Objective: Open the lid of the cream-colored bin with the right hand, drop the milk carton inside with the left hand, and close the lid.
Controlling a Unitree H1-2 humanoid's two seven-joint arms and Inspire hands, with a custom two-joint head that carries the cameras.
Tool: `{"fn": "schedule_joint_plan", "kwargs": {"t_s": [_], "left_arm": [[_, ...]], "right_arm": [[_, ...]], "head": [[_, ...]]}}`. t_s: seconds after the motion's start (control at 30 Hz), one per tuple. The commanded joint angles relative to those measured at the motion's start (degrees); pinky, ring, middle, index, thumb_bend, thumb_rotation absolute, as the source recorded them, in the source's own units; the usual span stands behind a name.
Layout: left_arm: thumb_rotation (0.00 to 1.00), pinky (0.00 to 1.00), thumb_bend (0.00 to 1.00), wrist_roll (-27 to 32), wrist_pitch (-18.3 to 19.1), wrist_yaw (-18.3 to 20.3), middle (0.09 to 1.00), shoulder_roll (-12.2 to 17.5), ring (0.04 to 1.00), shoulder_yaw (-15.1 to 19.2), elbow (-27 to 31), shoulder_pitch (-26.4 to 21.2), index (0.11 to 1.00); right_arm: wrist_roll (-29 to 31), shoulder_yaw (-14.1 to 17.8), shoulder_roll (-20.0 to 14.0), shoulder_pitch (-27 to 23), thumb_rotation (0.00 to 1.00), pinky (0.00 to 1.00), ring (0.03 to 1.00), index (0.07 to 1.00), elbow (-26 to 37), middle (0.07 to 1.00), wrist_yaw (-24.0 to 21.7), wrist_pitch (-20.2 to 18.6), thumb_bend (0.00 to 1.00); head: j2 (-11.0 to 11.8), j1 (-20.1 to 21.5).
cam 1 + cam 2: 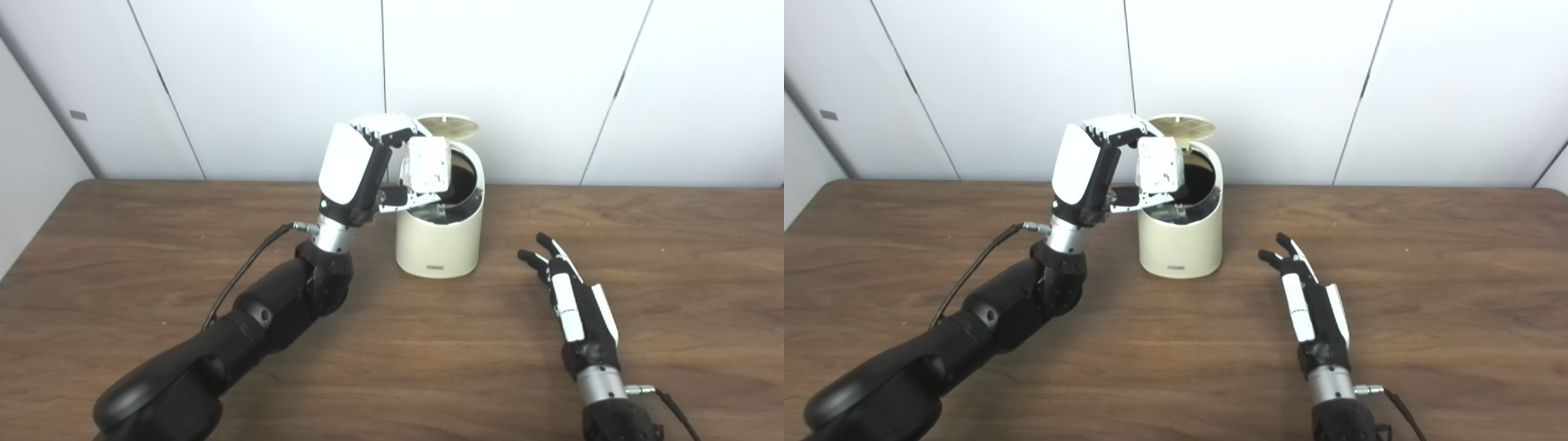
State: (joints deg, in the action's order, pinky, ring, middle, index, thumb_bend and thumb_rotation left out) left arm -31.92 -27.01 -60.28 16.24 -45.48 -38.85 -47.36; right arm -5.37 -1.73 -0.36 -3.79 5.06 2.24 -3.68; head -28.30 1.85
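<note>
The carton (pixel 427 163), a small white box with faint red marks, is held above the bin's (pixel 438 245) open mouth at its left rim, long axis close to upright with a slight tilt, its broad face turned toward the cameras. The left hand (pixel 367 171) clamps it, fingers (pixel 386 127) curled over the top and the thumb pressed under its lower edge. The bin is a smooth cream cylinder with a slanted top and a dark interior; its round lid (pixel 449 124) stands tipped up at the back, ribbed underside showing. It sits near the far edge of a brown wood-grain table (pixel 184 257), before plain white wall panels (pixel 551 73). The right hand (pixel 572 294) lies low over the table well right of the bin, fingers spread and straight, holding nothing. A black cable (pixel 245 272) loops from the left wrist.
</note>
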Motion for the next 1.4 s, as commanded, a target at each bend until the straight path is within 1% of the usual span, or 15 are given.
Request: {"fn": "schedule_joint_plan", "kwargs": {"t_s": [0.0,0.1,0.23,0.37,0.43,0.53,0.6,0.77,0.83,1.0,1.1,1.17,1.23,1.3,1.37], "left_arm": [[0.00,0.38,0.48,-0.4,0.1,-2.5,0.509,0.2,0.455,-0.6,-0.2,-3.4,0.459],[0.00,0.39,0.48,-1.0,0.1,-4.7,0.512,0.2,0.453,-1.9,-0.5,-4.0,0.456],[0.00,0.37,0.48,-1.6,0.1,-7.3,0.505,0.2,0.443,-3.5,-0.5,-4.6,0.441],[0.00,0.35,0.48,-2.0,0.1,-8.2,0.507,0.2,0.439,-4.1,0.0,-4.9,0.444],[0.00,0.37,0.48,-2.1,0.1,-8.5,0.515,0.2,0.449,-4.2,0.2,-5.0,0.452],[0.00,0.36,0.48,-2.2,0.1,-8.2,0.515,0.2,0.442,-4.0,1.0,-4.8,0.441],[0.00,0.36,0.48,-2.5,0.1,-8.9,0.514,0.3,0.443,-4.3,1.4,-4.9,0.440],[0.00,0.36,0.48,-2.6,0.1,-9.5,0.514,0.1,0.440,-4.7,1.5,-5.1,0.437],[0.00,0.36,0.48,-2.4,0.1,-9.5,0.513,-0.1,0.436,-4.8,0.9,-5.3,0.437],[0.00,0.38,0.48,-0.8,0.1,-7.9,0.516,-0.8,0.454,-4.8,-1.6,-5.5,0.451],[0.00,0.38,0.48,1.8,0.1,-6.1,0.504,-1.4,0.455,-4.0,-2.3,-5.2,0.445],[0.00,0.37,0.48,6.4,0.1,-3.2,0.497,-2.1,0.450,-2.7,-1.9,-4.5,0.440],[0.00,0.37,0.48,9.3,0.1,-1.0,0.496,-2.6,0.448,-1.7,-1.8,-4.1,0.439],[0.00,0.37,0.48,10.7,0.1,0.3,0.503,-3.2,0.444,-0.8,-2.2,-3.9,0.443],[0.00,0.38,0.48,11.6,0.1,1.5,0.510,-3.6,0.450,-0.1,-2.8,-3.9,0.452]], "right_arm": [[-0.3,-0.2,0.2,-1.9,1.00,0.95,0.884,0.930,0.8,0.808,0.2,3.0,0.54],[-1.4,-0.4,0.2,-2.0,1.00,0.94,0.875,0.931,0.9,0.806,0.6,2.7,0.55],[-2.3,-0.7,0.0,-2.0,1.00,0.94,0.865,0.941,0.6,0.795,0.7,2.8,0.56],[-3.8,-1.1,-0.4,-2.1,1.00,0.93,0.846,0.941,0.2,0.790,1.0,2.8,0.56],[-4.1,-1.2,-0.5,-2.1,1.00,0.93,0.846,0.941,0.1,0.791,1.1,2.7,0.56],[-4.3,-1.3,-0.3,-1.8,1.00,0.94,0.852,0.939,1.0,0.791,1.0,1.8,0.56],[-4.6,-1.4,-0.2,-1.8,1.00,0.93,0.850,0.938,1.1,0.791,1.1,1.5,0.56],[-5.9,-1.6,-0.3,-1.9,1.00,0.98,0.850,0.932,0.5,0.789,1.4,1.4,0.60],[-5.7,-1.6,-0.3,-1.9,1.00,0.95,0.830,0.933,0.4,0.786,1.3,1.6,0.59],[-6.0,-1.7,-0.3,-1.9,1.00,0.96,0.839,0.932,0.8,0.785,1.3,1.2,0.58],[-5.9,-1.7,-0.3,-1.7,1.00,0.93,0.838,0.936,1.3,0.788,1.0,0.9,0.57],[-6.1,-1.8,-0.4,-1.6,1.00,0.92,0.843,0.935,1.6,0.791,0.9,0.8,0.58],[-6.4,-1.9,-0.5,-1.5,1.00,0.92,0.848,0.935,1.9,0.791,0.9,0.4,0.57],[-6.3,-1.8,-0.4,-1.4,1.00,0.96,0.846,0.937,2.2,0.787,0.9,0.3,0.56],[-5.5,-1.5,-0.4,-1.3,1.00,0.94,0.837,0.942,2.1,0.783,0.8,0.9,0.55]], "head": [[0.0,0.3],[0.0,0.4],[0.0,0.4],[-0.1,0.4],[-0.2,0.4],[-0.1,0.4],[0.0,0.2],[0.2,0.1],[0.2,0.2],[0.2,0.2],[0.0,0.1],[-0.1,0.0],[-0.2,-0.2],[-0.2,-0.3],[-0.2,-0.6]]}}
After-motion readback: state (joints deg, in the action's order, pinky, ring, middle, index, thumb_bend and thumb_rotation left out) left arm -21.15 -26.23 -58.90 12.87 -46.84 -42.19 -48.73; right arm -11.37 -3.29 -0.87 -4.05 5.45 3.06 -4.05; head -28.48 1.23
